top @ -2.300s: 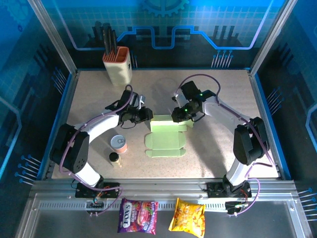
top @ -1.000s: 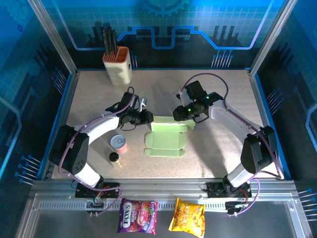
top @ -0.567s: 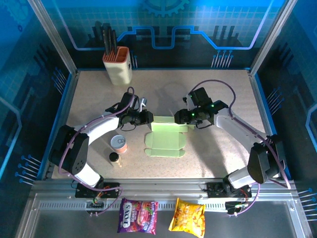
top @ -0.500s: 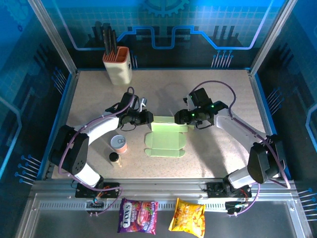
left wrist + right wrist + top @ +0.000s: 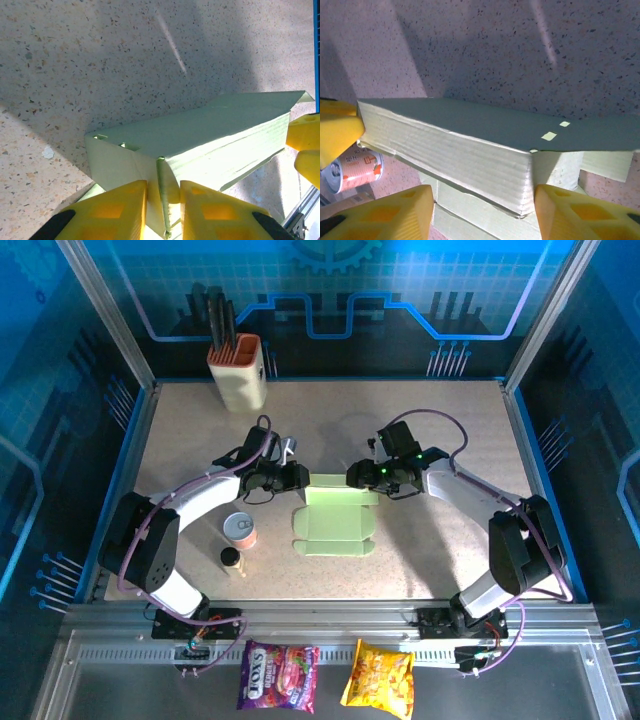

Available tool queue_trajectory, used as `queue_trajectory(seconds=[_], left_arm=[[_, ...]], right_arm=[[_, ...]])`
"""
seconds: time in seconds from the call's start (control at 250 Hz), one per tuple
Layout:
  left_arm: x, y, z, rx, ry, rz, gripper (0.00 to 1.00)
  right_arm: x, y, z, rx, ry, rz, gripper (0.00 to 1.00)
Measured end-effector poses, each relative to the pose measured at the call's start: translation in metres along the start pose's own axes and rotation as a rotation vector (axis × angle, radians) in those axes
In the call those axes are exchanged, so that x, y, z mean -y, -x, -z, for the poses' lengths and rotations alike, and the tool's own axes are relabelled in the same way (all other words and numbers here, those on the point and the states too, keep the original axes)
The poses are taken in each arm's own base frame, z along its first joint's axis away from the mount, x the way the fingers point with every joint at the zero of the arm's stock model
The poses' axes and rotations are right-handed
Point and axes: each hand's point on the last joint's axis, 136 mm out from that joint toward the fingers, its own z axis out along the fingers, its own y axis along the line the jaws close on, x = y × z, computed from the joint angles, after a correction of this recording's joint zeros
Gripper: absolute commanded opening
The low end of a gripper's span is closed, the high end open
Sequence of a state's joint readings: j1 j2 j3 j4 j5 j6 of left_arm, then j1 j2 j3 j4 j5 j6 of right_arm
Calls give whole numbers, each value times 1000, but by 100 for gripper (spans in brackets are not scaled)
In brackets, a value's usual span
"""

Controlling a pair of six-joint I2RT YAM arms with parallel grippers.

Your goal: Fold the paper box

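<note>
The paper box (image 5: 335, 520) lies on the speckled table (image 5: 450, 540), about in its middle. Its near part is flat, with small flaps at the edges, and its far part is folded up into a raised strip (image 5: 200, 135).

At the far left corner of the box is the left gripper (image 5: 297, 478). In its wrist view it (image 5: 162, 210) is part open around a thin upright flap of the box, which stands between the two yellow fingers (image 5: 120, 205).

At the far right corner of the box is the right gripper (image 5: 355, 476). In its wrist view it (image 5: 485, 210) is released: the fingers (image 5: 580, 210) stand wide apart, one on each side of the end of the raised strip (image 5: 470, 145).

Left of the box, just beside its near part, stands a small can (image 5: 240, 530), and a little nearer than it a small dark jar (image 5: 230, 558). Far behind the box, to the left, is a beige holder with an orange rim (image 5: 238, 375). Well in front of the box, off the table, lie a purple snack bag (image 5: 278, 676) and a yellow snack bag (image 5: 380, 675).
</note>
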State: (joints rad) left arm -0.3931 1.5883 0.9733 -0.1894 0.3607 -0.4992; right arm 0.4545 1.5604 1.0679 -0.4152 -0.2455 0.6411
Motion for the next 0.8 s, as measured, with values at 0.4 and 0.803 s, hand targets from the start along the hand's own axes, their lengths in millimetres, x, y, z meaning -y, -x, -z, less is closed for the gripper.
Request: queue_trajectory(seconds=[0.4,0.803], left_arm=[[0,0,0,-1,0,0,24],[0,0,0,0,0,0,24]], right_arm=[[6,8,-5,40,12,-53,62],[11,11,-5,58,-12,-53,65]])
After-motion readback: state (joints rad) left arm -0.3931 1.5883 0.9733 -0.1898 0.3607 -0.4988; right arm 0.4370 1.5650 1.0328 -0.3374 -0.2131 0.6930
